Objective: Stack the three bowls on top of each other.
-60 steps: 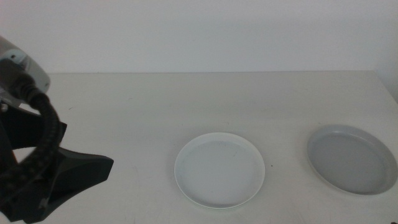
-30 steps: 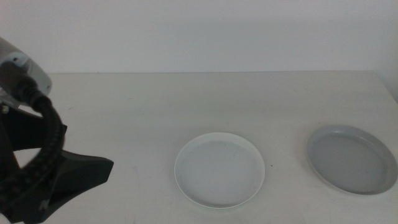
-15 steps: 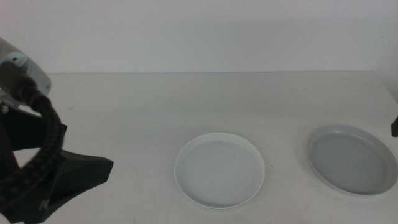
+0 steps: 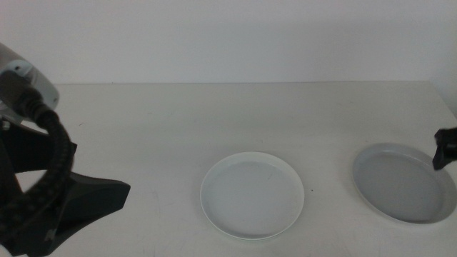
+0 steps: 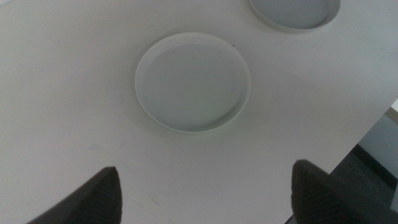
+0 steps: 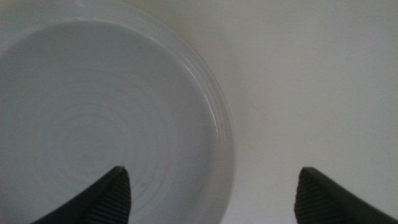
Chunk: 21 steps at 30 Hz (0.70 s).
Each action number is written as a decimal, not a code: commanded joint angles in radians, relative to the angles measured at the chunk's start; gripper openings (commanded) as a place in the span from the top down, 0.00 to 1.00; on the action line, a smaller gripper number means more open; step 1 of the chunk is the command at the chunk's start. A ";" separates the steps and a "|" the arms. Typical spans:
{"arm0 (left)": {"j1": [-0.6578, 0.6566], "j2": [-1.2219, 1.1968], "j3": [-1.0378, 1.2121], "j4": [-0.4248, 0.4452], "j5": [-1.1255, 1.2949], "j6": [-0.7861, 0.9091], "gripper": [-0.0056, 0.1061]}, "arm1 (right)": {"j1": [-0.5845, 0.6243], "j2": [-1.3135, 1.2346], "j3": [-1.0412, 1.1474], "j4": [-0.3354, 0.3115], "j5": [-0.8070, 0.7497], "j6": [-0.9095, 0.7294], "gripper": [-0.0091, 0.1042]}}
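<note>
Two bowls are in my sight, both empty. The white bowl [image 4: 252,195] sits flat on the desk [image 4: 214,121] toward the near middle. The light grey bowl [image 4: 403,183] lies well apart from it, close to the desk's right edge. A mint green bowl I cannot find in any view.

My right tool [image 6: 211,193] hangs over the grey bowl's [image 6: 93,124] outer rim, its jaws spread wide, one tip above the bowl's floor and the other above bare desk beyond the rim. From the middle camera only a dark bit of it [image 4: 445,148] shows at the picture's right border, beside that bowl.

My left tool [image 5: 205,193] hangs high over the desk with jaws spread wide and nothing between them. It looks down on the white bowl [image 5: 193,81], with the grey one [image 5: 294,12] partly in view beyond. Its arm [image 4: 43,193] fills the left side of the middle view.

Bare desk stretches all round the white bowl and back to the wall. The desk's edge shows in the left wrist view, with floor beyond it.
</note>
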 commanded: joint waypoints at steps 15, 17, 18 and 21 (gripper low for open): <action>-0.007 -0.004 -0.028 -0.017 -0.063 -0.006 0.01 | -0.012 0.148 -0.033 -0.019 -0.138 -0.084 0.71; -0.007 -0.004 -0.028 -0.017 -0.063 -0.006 0.01 | -0.012 0.151 -0.033 -0.028 -0.139 -0.088 0.76; -0.007 -0.004 -0.028 -0.017 -0.063 -0.006 0.01 | -0.012 0.151 -0.033 -0.032 -0.139 -0.091 0.78; -0.007 -0.004 -0.028 -0.017 -0.063 -0.006 0.01 | -0.012 0.151 -0.033 -0.032 -0.130 -0.099 0.88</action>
